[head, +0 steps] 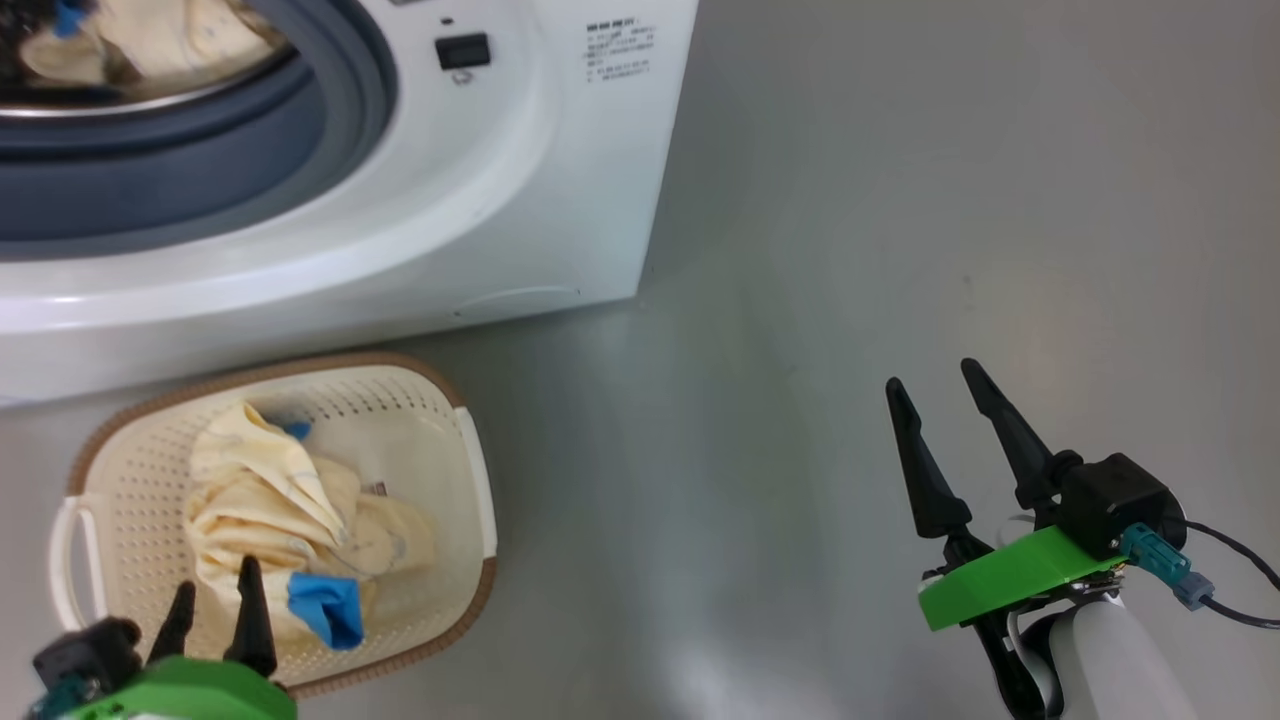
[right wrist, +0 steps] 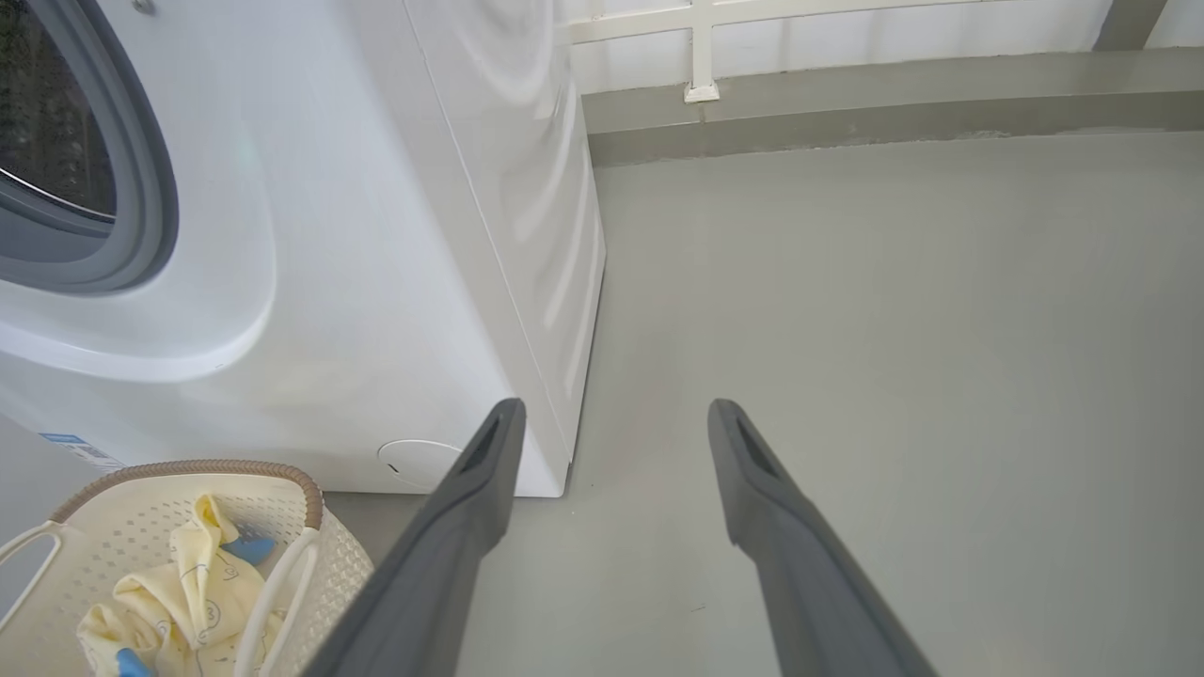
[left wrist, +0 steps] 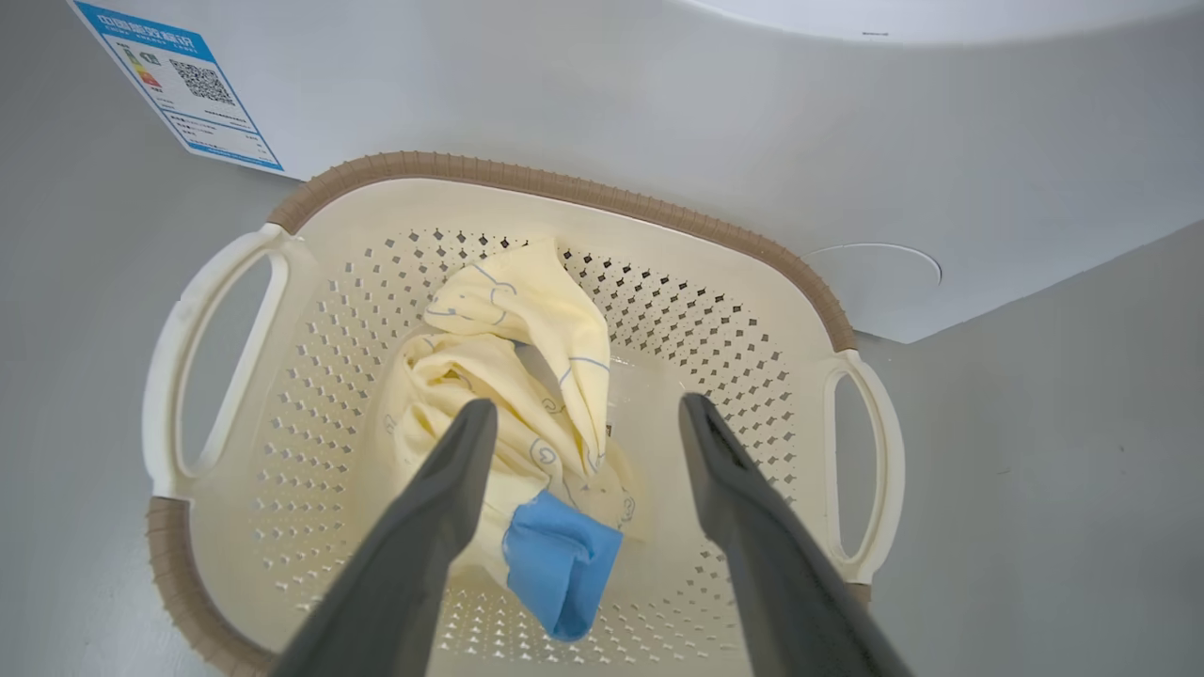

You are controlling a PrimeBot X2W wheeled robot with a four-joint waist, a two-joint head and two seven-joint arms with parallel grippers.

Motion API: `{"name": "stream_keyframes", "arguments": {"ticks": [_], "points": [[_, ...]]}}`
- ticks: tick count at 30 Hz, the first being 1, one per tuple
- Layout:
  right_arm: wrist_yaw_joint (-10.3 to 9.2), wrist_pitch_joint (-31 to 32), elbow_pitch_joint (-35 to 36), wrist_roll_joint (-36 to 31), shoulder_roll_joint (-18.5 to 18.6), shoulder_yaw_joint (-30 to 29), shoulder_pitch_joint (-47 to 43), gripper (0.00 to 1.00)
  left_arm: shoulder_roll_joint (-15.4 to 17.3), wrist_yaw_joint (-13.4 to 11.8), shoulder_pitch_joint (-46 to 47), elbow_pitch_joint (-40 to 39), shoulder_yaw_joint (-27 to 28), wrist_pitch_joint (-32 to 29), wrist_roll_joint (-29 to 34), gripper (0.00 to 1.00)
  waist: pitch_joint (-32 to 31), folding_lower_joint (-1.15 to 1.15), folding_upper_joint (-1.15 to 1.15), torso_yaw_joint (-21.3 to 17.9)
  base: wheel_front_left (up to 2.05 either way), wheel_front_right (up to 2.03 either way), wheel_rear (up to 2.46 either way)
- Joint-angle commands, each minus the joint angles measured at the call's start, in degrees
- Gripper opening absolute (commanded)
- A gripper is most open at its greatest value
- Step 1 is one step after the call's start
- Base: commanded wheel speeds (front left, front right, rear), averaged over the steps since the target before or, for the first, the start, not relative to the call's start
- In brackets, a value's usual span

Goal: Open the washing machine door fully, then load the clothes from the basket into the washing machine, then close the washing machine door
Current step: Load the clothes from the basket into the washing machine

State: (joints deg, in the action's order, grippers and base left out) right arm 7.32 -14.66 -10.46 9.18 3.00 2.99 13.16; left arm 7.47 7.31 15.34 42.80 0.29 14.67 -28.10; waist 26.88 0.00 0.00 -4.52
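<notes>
Clothes, soft cream-yellow garments with faint line drawings and bright blue trim: one crumpled bundle (left wrist: pixel 508 404) lies in the small cream-white perforated plastic basket with a brown woven-look rim (left wrist: pixel 564 193). It is straight ahead of the left gripper (left wrist: pixel 588 404), between its two dark fingers in the left wrist view. Up and ahead of that gripper, the second garment (head: pixel 170 40) sits inside the steel drum (head: pixel 150 100) of the big white front-loading washing machine (head: pixel 560 200), past the grey-blue rubber seal (head: pixel 200 170). Drum mouth is uncovered, so door-opening looks done. Step in hand is loading, about halfway by my read.

Left gripper: jaws spread wide, holding nothing, fingertips hanging just above the bundle (contact uncertain, looks apart). Same for the right gripper (head: pixel 930 372): wide open, empty, over bare grey floor (head: pixel 900 200), machine's side to its left, basket well apart at its lower left.

Next move, as a judgement: left gripper drops into the basket, closes on the thick middle of the bundle rather than the loose blue cuff (left wrist: pixel 560 564), lifts clear of the rim, then carries up and forward into the drum. Limp cloth may trail and snag on rim or seal.

Writing: blue-bordered label (left wrist: pixel 179 85) on the machine's lower front, beyond the basket at the left gripper's upper left, shows a QR code and a header in what look like Chinese characters, too small to read. Block of small dark print (head: pixel 618 50) beside the black latch slot (head: pixel 462 50) is illegible. No brand name can be made out.
</notes>
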Motion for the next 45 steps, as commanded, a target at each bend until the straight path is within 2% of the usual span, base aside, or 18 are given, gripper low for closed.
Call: {"name": "stream_keyframes", "arguments": {"ticks": [1,10,21,28,32,45], "points": [[0.17,-0.34,1.60,0.31,-0.13,1.36,0.77,1.00,2.33,0.16,0.90,0.34,0.77,-0.13,-2.01,1.00,2.95,0.00,0.00,-0.85,0.00,0.00,0.00],[0.17,-0.34,2.76,1.68,-0.13,2.28,2.08,1.00,8.09,0.17,7.73,4.53,-5.42,-4.40,-13.82,1.00,8.61,0.00,0.00,-2.16,0.00,0.00,0.00],[0.17,-0.34,4.43,3.23,-0.13,2.89,3.43,1.00,12.80,0.17,14.36,8.80,-8.46,-11.97,-25.58,1.00,15.49,0.00,0.00,-3.32,0.00,0.00,0.00],[0.17,-0.34,5.10,3.73,-0.13,2.94,4.02,1.00,15.04,0.17,17.31,14.46,-10.05,-13.22,-26.67,1.00,17.79,0.00,0.00,-3.47,0.00,0.00,0.00],[0.17,-0.34,5.24,3.75,-0.13,2.90,4.11,1.00,15.16,0.17,19.63,18.08,-10.35,-14.02,-26.83,1.00,18.61,0.00,0.00,-3.30,0.00,0.00,0.00],[0.17,-0.34,6.04,3.73,-0.13,2.73,4.35,1.00,15.63,0.17,24.54,17.81,-10.61,-16.08,-31.78,1.00,22.12,0.00,0.00,-3.47,0.00,0.00,0.00]]}}
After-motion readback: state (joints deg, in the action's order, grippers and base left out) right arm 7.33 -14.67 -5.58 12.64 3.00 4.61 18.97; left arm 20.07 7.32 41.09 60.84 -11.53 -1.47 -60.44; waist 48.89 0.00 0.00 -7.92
